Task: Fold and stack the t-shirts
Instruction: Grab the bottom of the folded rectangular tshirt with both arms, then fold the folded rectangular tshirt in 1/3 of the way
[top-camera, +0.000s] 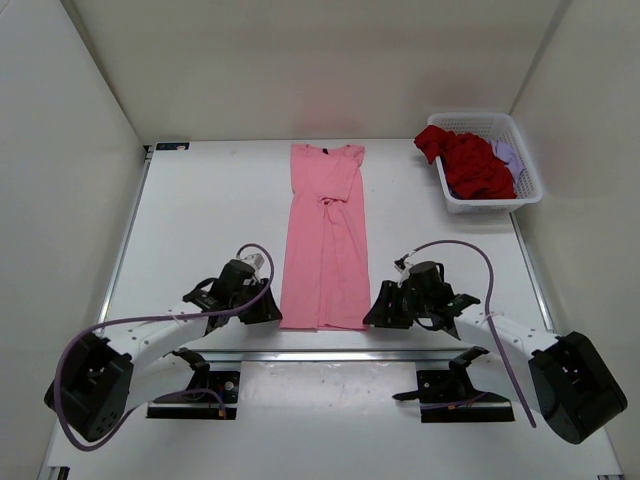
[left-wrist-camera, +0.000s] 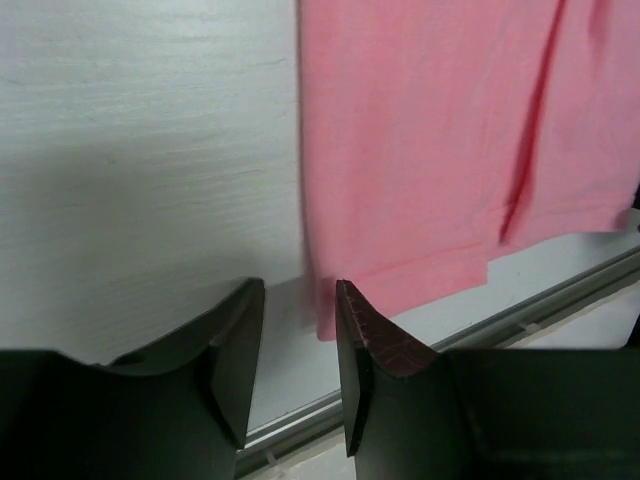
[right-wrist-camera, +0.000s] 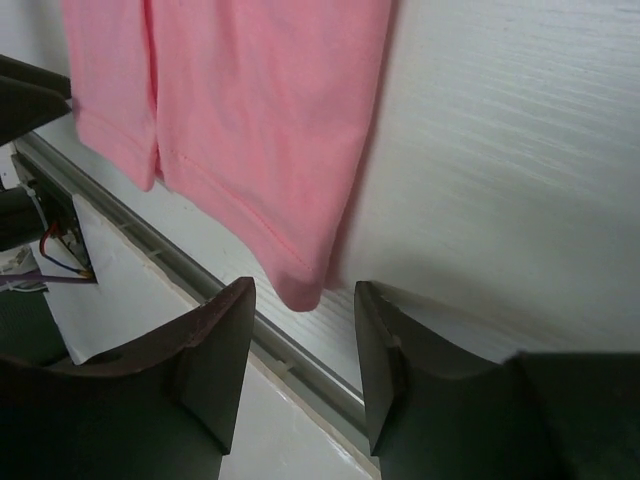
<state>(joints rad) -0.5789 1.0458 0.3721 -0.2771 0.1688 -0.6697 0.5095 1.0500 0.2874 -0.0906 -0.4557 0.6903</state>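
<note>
The pink t-shirt (top-camera: 325, 240) lies flat in the middle of the table as a long narrow strip, its hem toward me. My left gripper (top-camera: 268, 312) stands open at the hem's left corner. In the left wrist view that corner of the pink t-shirt (left-wrist-camera: 440, 150) lies just beyond the gap of the left gripper (left-wrist-camera: 300, 300), unclamped. My right gripper (top-camera: 378, 315) stands open at the right corner. In the right wrist view the pink t-shirt (right-wrist-camera: 250, 120) has its corner hanging just above the gap of the right gripper (right-wrist-camera: 305, 300). The dark red t-shirt (top-camera: 470, 162) and the lavender t-shirt (top-camera: 507, 153) lie crumpled in the basket.
A white mesh basket (top-camera: 527, 192) stands at the back right of the table. A metal rail (top-camera: 320, 355) runs along the table's near edge a little nearer me than both grippers. White walls close in the left, back and right sides.
</note>
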